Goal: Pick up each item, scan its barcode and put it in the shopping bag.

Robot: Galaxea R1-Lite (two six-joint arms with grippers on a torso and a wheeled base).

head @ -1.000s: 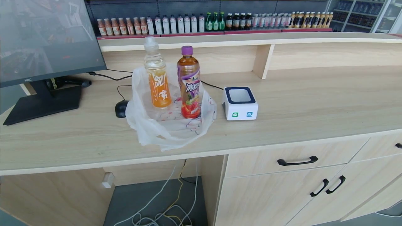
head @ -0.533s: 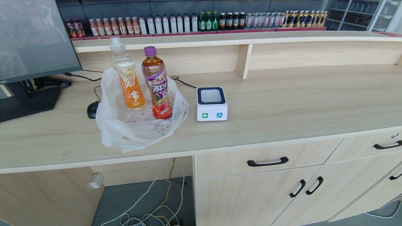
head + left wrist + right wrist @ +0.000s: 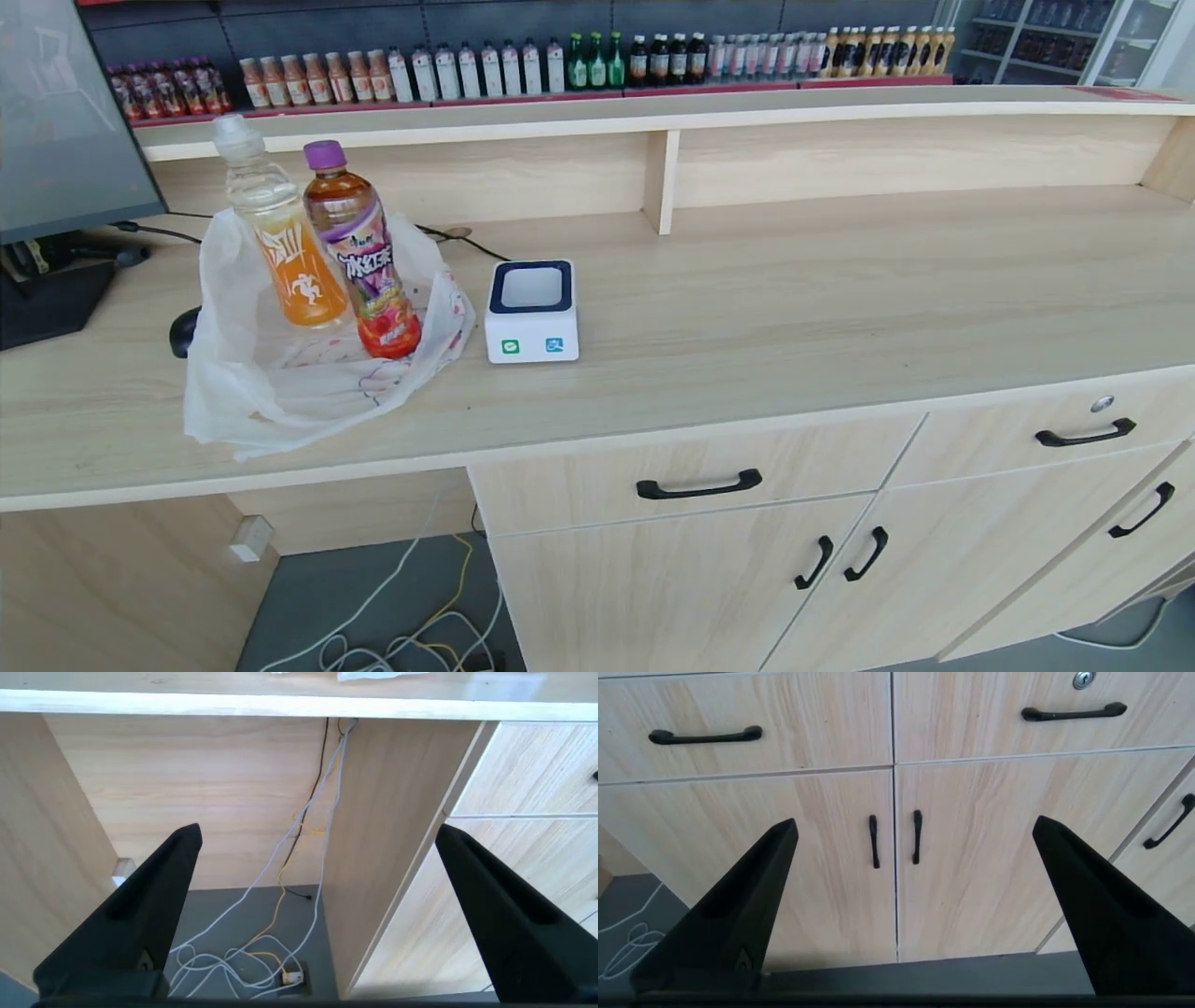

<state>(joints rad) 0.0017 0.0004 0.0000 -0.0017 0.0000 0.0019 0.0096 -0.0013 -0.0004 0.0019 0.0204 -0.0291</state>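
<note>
Currently, two bottles are seen standing upright inside the bag (image 3: 271,392), which lies open and slumped toward the left end of the desk (image 3: 794,299). The orange bottle (image 3: 285,261), clear-capped, is set farther back and to the left. The tea bottle (image 3: 369,271), purple-capped, is set just beside it, to the right and nearer the front; whether they touch cannot be told. The scanner (image 3: 531,313), a white box with a dark-rimmed window facing up, is placed just right of the bag. A mouse (image 3: 182,331) is partly hidden behind the bag's left side, and a monitor (image 3: 56,121) is seen at the far left.

The left hand (image 3: 318,840) is held below the desk edge, before the open recess where cables (image 3: 245,957) lie on the floor; its fingers are spread wide and nothing is gripped. The right hand (image 3: 915,831) is held low before the cupboard doors (image 3: 785,887), likewise spread wide and empty.
</note>
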